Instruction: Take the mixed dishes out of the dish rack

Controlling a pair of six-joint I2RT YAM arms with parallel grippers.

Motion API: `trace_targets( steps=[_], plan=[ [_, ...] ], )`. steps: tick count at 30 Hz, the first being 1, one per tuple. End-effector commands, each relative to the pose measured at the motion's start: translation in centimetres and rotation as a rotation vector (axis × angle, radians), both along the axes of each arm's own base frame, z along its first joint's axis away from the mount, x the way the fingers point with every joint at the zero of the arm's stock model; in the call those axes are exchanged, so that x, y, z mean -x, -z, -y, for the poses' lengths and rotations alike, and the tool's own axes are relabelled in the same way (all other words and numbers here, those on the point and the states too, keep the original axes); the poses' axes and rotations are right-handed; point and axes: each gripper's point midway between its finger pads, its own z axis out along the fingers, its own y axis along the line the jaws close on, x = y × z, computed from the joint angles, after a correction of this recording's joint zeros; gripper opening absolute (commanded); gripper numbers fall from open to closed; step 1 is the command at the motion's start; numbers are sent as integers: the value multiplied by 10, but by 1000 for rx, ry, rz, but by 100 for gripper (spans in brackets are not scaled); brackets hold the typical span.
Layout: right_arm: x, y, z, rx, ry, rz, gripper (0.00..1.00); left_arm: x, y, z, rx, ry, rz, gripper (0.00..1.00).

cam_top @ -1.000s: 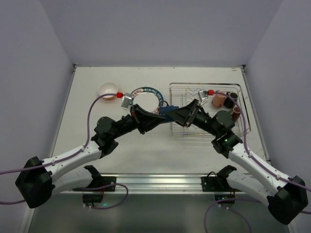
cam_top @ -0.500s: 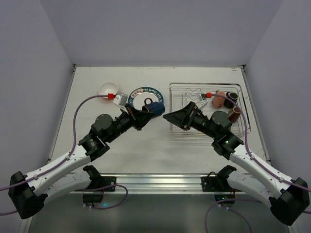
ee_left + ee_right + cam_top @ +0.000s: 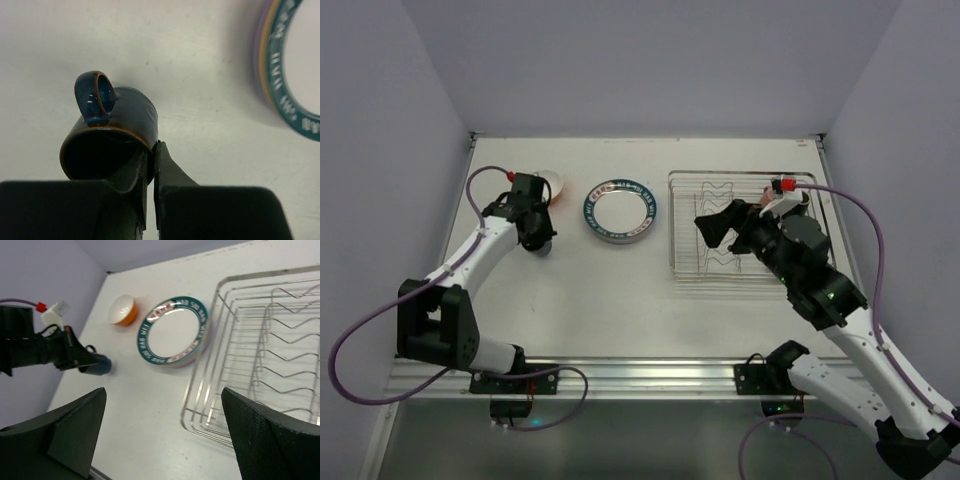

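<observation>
Orange outside and white within, a small round bowl [image 3: 122,310] stands upright at the far left of the white table [image 3: 620,290]. In the overhead view the left arm partly hides it. Just in front of the bowl, the left gripper [image 3: 152,150] has its jaws pinched on the wall of a small dark blue glazed mug with a brown rim [image 3: 125,120], one finger inside the mouth and the other outside. The mug is roughly upright, with its mouth towards the wrist camera and its looped handle pointing away. It hangs low over the tabletop, and whether it touches the surface cannot be told.

To the right of the mug, apart from it, lies a stack of round plates [image 3: 620,210]. The top one is white with a dark teal lettered rim. Lilac and yellow edges show beneath it in the left wrist view.

Further right, close beside the stack, stands the rectangular silver wire dish rack [image 3: 260,365]. The zigzag dividers in its left half show bare in the right wrist view. The right gripper [image 3: 717,226] hovers above that left half with its jaws spread wide and nothing between them, facing the plates and the mug.
</observation>
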Motion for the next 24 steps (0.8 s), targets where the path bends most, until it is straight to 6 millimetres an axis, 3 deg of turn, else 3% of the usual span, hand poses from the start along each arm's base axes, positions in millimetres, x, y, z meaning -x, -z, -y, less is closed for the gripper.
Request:
trace_targets(
  steps=[1,4,9,16,18,20,22,24],
  plan=[
    [-5,38,23,242,28,-54,99,2,-6,-10,-43,47,-52,0],
    [-6,56,25,286,2,-83,99,3,11,-27,-83,10,-146,0],
    [-3,64,18,283,-43,-91,99,9,41,-34,-82,20,-260,0],
    [0,67,13,271,-77,-89,99,-1,35,-29,-59,36,-247,0],
    [1,66,14,269,-76,-86,99,-3,32,-29,-59,36,-239,12],
    [0,66,14,271,-72,-86,99,-3,25,-32,-72,26,-233,32],
    [0,69,14,275,-72,-90,99,1,13,-39,-102,-4,-223,38],
    [-2,71,15,280,-66,-92,99,-2,-11,-42,-111,-25,-160,53]
  ],
)
